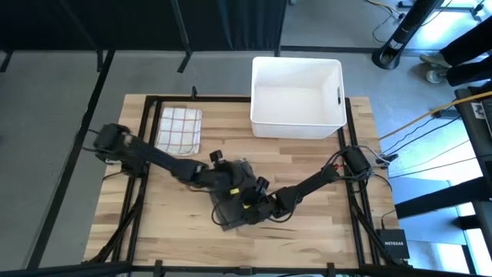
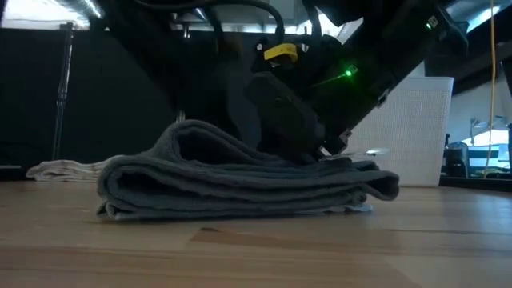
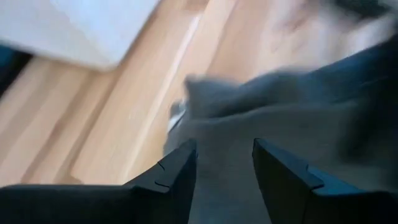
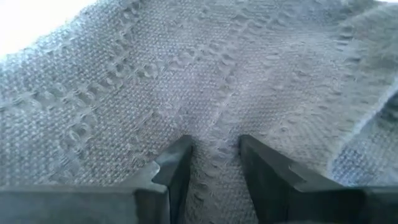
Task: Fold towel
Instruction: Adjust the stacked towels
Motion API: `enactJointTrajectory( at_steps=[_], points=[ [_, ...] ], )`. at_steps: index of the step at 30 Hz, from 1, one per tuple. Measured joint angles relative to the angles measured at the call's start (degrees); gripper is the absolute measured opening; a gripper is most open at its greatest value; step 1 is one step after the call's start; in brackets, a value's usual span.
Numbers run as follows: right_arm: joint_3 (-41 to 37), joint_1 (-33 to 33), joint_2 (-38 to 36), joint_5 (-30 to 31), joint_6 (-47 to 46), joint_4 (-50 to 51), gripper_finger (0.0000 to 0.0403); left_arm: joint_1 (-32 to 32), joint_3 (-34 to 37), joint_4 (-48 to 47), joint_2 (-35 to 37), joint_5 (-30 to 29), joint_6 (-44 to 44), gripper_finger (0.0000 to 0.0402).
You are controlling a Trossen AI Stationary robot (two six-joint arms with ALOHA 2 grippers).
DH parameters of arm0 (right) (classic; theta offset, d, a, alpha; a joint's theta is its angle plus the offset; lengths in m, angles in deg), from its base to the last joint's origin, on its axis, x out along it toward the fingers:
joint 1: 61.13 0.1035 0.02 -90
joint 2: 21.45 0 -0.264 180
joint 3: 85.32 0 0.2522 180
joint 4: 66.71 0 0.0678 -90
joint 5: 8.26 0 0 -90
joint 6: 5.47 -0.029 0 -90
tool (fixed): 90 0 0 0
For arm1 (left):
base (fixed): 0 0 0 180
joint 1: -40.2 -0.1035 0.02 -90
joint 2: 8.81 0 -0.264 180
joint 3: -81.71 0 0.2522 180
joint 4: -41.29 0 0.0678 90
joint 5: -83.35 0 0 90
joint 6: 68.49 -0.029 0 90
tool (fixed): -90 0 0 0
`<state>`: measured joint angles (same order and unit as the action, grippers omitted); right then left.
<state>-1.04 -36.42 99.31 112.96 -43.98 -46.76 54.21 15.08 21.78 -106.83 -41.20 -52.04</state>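
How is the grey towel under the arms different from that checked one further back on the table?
The grey towel is plain and dark; the checked towel is pale with a grid pattern. The grey towel lies mid-table with both the left gripper and right gripper over it; the checked towel lies alone near the table's far left. Both are folded.

towel table centre-front, under both pincers | bin behind | checked cloth back-left

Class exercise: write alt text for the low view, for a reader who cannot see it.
A folded grey towel lies in layers on a wooden table, one fold humped up at its left. Dark robot arms reach over it from above, with a white bin behind.
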Motion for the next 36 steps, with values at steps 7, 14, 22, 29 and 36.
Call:
enactJointTrajectory(
  at_steps=[7,14,22,29,36],
  points=[
    [4.7,0.5,-3.9,3.3,8.8,1.7,0.0142,10.0,-0.1,-7.3,16.0,-0.2,0.7,0.0148],
    [5.6,-3.2,-3.4,-8.3,16.3,1.9,0.0142,18.5,2.7,-21.5,14.9,-0.1,17.2,0.0148],
    [5.8,-5.7,-2.9,-16.9,16.8,12.5,0.0142,15.7,9.2,-9.9,5.3,-0.2,18.7,0.0148],
    [6.0,-1.8,-3.1,-11.0,5.2,24.3,0.0142,7.6,9.2,4.1,-1.4,-0.4,7.7,0.0148],
    [6.0,1.7,-3.2,-5.7,0.8,41.5,0.0142,0.0,7.0,20.6,-4.9,8.0,-5.4,0.0148]
  ],
)
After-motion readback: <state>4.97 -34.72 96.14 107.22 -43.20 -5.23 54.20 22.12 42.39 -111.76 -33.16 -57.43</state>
